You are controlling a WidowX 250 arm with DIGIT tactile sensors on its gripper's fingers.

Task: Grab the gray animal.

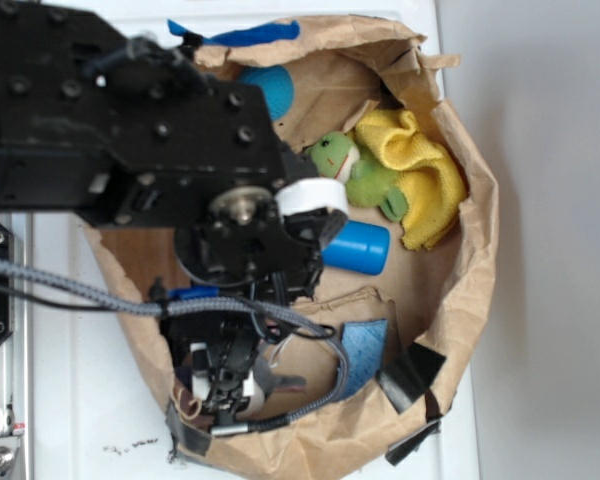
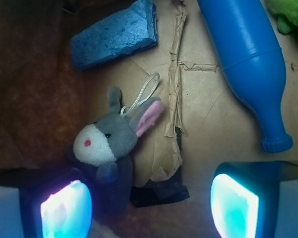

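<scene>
Gripper [image 2: 149,203] above the bunny [image 2: 109,144] inside a paper bag [image 1: 470,260], with fingers apart.

In the wrist view the bunny lies on the brown paper floor, its whitish face with a red nose up and one pink-lined ear pointing right; a white loop [image 2: 141,94] comes out between its ears. Its body reaches down toward the left finger [image 2: 64,210] but lies below it, while the right finger [image 2: 236,206] is well apart. A blue sponge [image 2: 114,34] lies above the bunny, and a blue bottle [image 2: 248,64] lies at upper right. In the exterior view the arm covers the bunny; a green frog [image 1: 355,170] rests beside a yellow cloth [image 1: 420,170].
</scene>
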